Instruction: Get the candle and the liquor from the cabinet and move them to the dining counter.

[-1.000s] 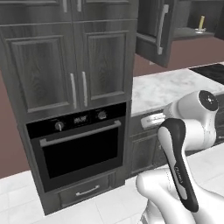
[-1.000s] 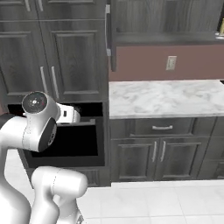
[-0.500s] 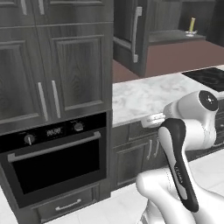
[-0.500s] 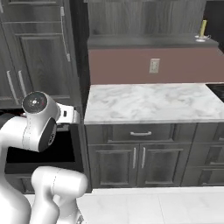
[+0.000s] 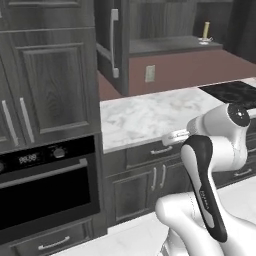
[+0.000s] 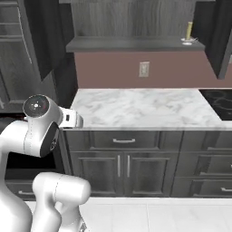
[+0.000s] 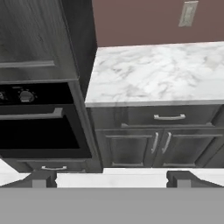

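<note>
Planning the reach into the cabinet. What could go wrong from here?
1. The candle stands on the open cabinet shelf near the right door; the arm could clip that door.
2. It is slim on a small base, so an off-centre approach by the open gripper may tip it.
3. The liquor isn't visible yet; its position is unconfirmed.

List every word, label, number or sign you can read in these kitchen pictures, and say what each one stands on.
Oven display: pale digits, too blurred to read.
Robot arm, dark link: small pale lettering, too small to read.
Wall outlet: no text.
Candle on the cabinet shelf: no label.
Nothing here can be read.
</note>
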